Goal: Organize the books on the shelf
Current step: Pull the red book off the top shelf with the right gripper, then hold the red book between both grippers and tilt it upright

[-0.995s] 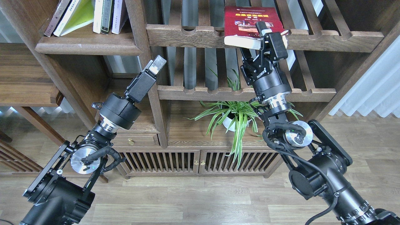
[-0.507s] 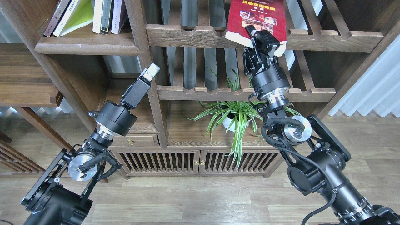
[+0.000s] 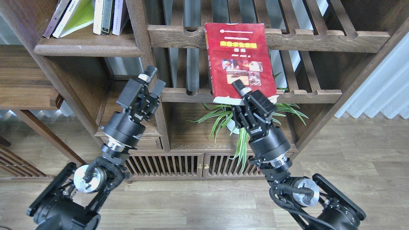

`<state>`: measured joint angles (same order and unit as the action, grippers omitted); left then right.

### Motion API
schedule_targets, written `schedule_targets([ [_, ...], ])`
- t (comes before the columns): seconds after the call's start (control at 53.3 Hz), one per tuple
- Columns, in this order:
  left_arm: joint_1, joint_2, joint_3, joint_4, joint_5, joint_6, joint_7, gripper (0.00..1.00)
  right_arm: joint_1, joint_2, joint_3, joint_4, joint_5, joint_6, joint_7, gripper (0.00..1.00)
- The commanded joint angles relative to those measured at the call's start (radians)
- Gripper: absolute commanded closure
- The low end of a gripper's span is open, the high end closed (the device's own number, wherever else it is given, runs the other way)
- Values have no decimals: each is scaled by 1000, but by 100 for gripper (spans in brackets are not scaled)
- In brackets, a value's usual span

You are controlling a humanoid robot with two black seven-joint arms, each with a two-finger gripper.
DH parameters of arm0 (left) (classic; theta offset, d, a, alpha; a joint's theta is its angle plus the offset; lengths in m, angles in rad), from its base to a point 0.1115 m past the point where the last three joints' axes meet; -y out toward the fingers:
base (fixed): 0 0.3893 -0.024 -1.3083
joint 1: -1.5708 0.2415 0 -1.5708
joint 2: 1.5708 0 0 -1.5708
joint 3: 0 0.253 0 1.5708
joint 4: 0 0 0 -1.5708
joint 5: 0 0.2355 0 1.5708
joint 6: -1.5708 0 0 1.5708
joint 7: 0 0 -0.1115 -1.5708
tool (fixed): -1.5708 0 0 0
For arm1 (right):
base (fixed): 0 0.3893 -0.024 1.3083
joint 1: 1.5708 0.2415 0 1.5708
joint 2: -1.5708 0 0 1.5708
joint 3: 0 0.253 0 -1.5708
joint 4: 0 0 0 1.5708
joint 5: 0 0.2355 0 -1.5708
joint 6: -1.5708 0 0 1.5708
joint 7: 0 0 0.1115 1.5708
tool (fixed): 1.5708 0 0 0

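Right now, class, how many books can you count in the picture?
6: the red book held by the right gripper, and five leaning together on the shelf at top left, their tops cut off; others may sit above the view.

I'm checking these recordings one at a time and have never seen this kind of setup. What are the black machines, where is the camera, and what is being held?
The single current picture is taken from the robot's own head, looking forward and down at a wooden bookcase. The two black jointed things are its arms. The right hand is closed on the bottom edge of a red book with a yellow title and photos, held in front of the slatted racks. The left hand is open and holds nothing. At upper left, several books stand leaning on a solid shelf. A potted plant sits lower down, behind the right arm.
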<state>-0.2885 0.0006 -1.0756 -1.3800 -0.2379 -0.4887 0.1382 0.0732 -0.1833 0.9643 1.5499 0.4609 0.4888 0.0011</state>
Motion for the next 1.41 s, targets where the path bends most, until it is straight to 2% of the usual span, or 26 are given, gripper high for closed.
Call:
schedule_targets([
  [0.0,-15,-1,69,-1,-24,0,0,11,-13,-2,-15,1,-37,0,-1,97],
  [0.15,-34,10,123,-1,-72,0,12,11,-36,-10,-50,-4,-68,0,-27,97],
  [0.282,-73,139,132,1,-187,0,27,12,-72,-39,-85,-4,-70,0,-61,97],
  [0.357,-75,188,183,1,-212,0,52,12,-72,-36,-102,-4,-79,0,-72,97],
  [0.563,-116,257,263,1,-307,0,81,13,-73,-25,-147,-10,-130,0,-75,97],
  [0.657,-118,274,289,1,-330,0,119,13,-75,-10,-165,-25,-153,0,-81,97],
  [0.751,-120,277,316,-1,-330,0,126,13,-75,-2,-167,-27,-162,0,-82,97],
  [0.826,-124,297,336,-1,-331,0,152,15,-73,-2,-168,-28,-163,0,-82,97],
  [1.033,-156,299,352,1,-351,0,158,22,-72,8,-187,-34,-191,0,-84,97],
  [1.164,-162,309,353,-1,-353,0,179,37,-72,12,-187,-37,-192,0,-84,97],
  [1.239,-161,311,356,1,-354,0,195,52,-70,12,-184,-39,-192,0,-84,97],
  [1.314,-161,315,381,1,-354,0,196,85,-72,13,-182,-40,-192,0,-84,96],
  [1.389,-161,318,384,1,-354,0,196,90,-70,18,-180,-42,-194,0,-84,96],
])
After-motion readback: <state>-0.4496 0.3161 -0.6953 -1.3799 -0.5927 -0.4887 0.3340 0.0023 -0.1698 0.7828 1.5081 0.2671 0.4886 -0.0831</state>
